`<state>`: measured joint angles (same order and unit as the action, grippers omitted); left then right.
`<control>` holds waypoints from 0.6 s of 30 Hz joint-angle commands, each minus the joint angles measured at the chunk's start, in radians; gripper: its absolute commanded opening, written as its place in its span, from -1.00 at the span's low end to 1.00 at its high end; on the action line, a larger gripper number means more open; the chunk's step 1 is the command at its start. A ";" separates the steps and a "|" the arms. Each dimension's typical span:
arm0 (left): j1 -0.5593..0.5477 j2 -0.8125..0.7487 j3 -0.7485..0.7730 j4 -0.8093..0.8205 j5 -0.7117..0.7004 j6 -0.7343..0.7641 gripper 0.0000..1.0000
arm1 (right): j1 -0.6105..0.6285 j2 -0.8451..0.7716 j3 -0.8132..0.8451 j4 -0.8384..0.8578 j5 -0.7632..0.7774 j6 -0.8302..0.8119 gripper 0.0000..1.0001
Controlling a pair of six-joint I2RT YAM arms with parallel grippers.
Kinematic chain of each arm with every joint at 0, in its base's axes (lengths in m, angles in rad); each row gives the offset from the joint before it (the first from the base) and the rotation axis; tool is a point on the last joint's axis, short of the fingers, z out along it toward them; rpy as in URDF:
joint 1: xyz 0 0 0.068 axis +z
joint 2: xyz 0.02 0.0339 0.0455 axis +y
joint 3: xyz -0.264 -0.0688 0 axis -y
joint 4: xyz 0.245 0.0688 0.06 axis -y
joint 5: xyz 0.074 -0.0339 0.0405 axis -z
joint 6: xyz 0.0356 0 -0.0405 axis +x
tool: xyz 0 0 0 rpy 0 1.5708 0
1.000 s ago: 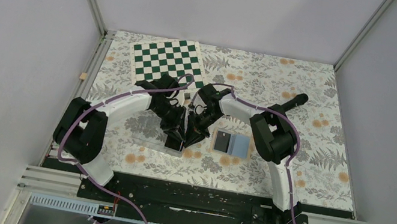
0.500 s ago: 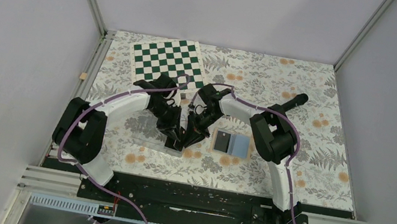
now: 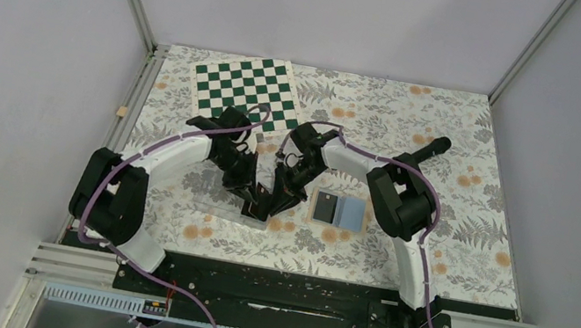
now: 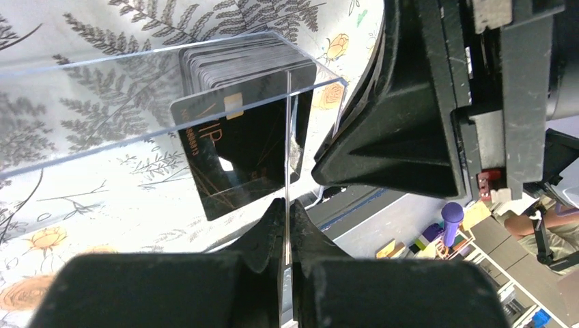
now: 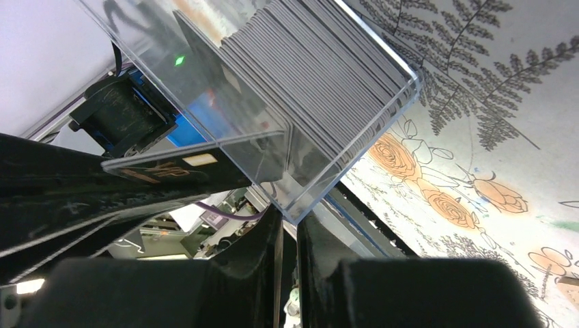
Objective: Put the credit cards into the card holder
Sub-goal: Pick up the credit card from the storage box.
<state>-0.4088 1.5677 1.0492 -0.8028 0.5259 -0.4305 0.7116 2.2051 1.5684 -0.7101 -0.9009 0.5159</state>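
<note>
The clear tray (image 3: 219,197) holds a stack of black credit cards (image 4: 235,58) at its near end. One card (image 4: 239,157) with a gold chip stands raised out of the stack. My left gripper (image 4: 287,205) is shut on a thin black card seen edge-on. My right gripper (image 5: 290,217) has its jaws nearly together around the tray's corner wall (image 5: 281,171). In the top view both grippers, left (image 3: 254,209) and right (image 3: 275,206), meet at that end. The card holder (image 3: 352,214) lies open to the right, with one black card (image 3: 324,207) on its left half.
A green and white chessboard (image 3: 245,92) lies behind the left arm. A black marker (image 3: 430,148) rests at the back right. The right gripper's body (image 4: 403,102) fills the right side of the left wrist view, very close.
The left jaws have closed. The left forearm and wrist have swung back and to the left while the fingertips stayed at the tray. The right arm and the card holder have not moved.
</note>
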 commanded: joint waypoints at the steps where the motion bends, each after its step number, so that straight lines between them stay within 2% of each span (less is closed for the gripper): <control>1: 0.040 -0.085 -0.008 0.058 0.007 -0.014 -1.00 | -0.013 -0.090 -0.021 0.052 0.056 -0.040 -0.92; 3: 0.053 -0.106 -0.011 0.062 0.016 -0.009 -1.00 | -0.022 -0.124 -0.038 0.082 0.056 -0.031 -0.82; 8: 0.098 -0.177 -0.032 0.093 0.048 -0.006 -1.00 | -0.064 -0.232 -0.093 0.164 0.055 0.001 -0.29; 11: 0.123 -0.233 -0.057 0.149 0.096 -0.012 -1.00 | -0.104 -0.305 -0.141 0.244 0.035 0.043 -0.04; 18: 0.131 -0.366 -0.148 0.386 0.292 -0.057 -1.00 | -0.164 -0.429 -0.224 0.498 -0.063 0.216 0.20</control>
<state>-0.2783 1.2766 0.9417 -0.6163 0.6559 -0.4511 0.5602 1.8500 1.3739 -0.3988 -0.8848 0.6220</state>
